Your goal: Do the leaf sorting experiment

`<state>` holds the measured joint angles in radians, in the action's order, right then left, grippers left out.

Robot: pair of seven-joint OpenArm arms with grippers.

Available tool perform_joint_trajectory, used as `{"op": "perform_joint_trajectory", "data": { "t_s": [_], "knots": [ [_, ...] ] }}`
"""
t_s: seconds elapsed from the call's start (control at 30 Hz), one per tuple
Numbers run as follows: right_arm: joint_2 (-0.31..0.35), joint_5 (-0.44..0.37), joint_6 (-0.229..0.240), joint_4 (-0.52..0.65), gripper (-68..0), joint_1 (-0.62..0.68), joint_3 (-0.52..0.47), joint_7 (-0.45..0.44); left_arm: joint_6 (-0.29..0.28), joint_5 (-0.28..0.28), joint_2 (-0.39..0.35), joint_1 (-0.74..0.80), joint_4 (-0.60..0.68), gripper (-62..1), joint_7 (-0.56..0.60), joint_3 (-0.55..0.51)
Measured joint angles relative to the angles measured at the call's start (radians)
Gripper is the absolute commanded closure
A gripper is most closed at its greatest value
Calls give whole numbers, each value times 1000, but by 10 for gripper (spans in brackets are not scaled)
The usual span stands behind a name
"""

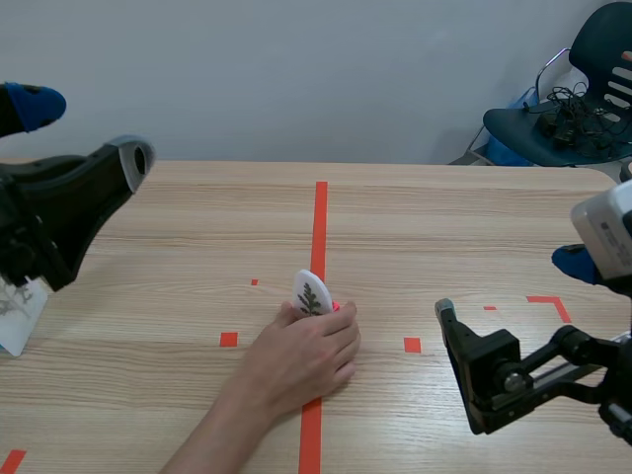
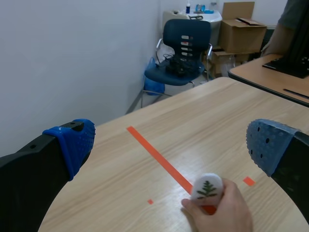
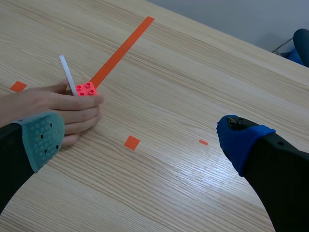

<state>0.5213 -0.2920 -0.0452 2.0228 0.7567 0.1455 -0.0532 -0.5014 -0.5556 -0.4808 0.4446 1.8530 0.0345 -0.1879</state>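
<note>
White and oval, the card (image 1: 310, 293) bears a green leaf print and stands upright near the middle of the table (image 1: 444, 217), on the tape line (image 1: 320, 217) that runs from near to far. It is seated on a small red brick (image 3: 85, 89). A person's hand (image 1: 301, 357), coming in from the near edge, rests on the table with its fingers wrapped around the brick and the card's base. The right gripper (image 1: 513, 286) sits low to the right of the hand, apart from it, fingers spread wide and holding nothing. The left gripper (image 1: 84, 133) is raised at the far left, likewise spread and unloaded. Under that arm, at the table's left edge, lies what may be another card (image 1: 20, 306), only partly seen. A dark chair (image 1: 583, 109) stands beyond the far right corner.
</note>
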Motion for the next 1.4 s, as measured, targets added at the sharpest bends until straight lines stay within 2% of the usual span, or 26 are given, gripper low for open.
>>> {"op": "perform_joint_trajectory", "data": {
  "t_s": [0.1, 0.13, 0.23, 0.33, 0.53, 0.73, 0.8, 0.9, 1.0, 1.07, 1.4],
  "knots": [
    [0, 0, 0, 0, -679, 0, 0, 0, 3, 77, 27, 16, -21, -623, -11, 40],
    [0, 0, 0, 0, -679, 0, 0, 0, 3, 84, 31, 18, -37, -623, -20, 62],
    [0, 0, 0, 0, -679, 0, 0, 0, 3, 151, 42, 15, -103, -623, -16, 153],
    [0, 0, 0, 0, -679, 0, 0, 0, 7, 263, 64, -15, -194, -623, 51, 248],
    [0, 0, 0, 0, -679, 0, 0, 0, 69, 402, 128, -198, -462, -623, 137, 373],
    [0, 0, 0, 0, -679, 0, 0, 0, 79, 547, 203, -394, -756, -623, 265, 482],
    [0, 0, 0, 0, -679, 0, 0, 0, 122, 595, 232, -444, -829, -623, 291, 526],
    [0, 0, 0, 0, -679, 0, 0, -1, 213, 610, 276, -509, -922, -623, 331, 584],
    [0, 0, 0, 0, -679, 0, 0, 0, 258, 641, 315, -572, -1003, -623, 340, 609],
    [0, 0, 0, 0, -679, 0, 0, 0, 255, 664, 331, -606, -1045, -623, 364, 613],
    [0, 0, 0, 0, -679, 0, 0, 0, 262, 662, 358, -624, -1061, -623, 378, 635]
  ]
}}
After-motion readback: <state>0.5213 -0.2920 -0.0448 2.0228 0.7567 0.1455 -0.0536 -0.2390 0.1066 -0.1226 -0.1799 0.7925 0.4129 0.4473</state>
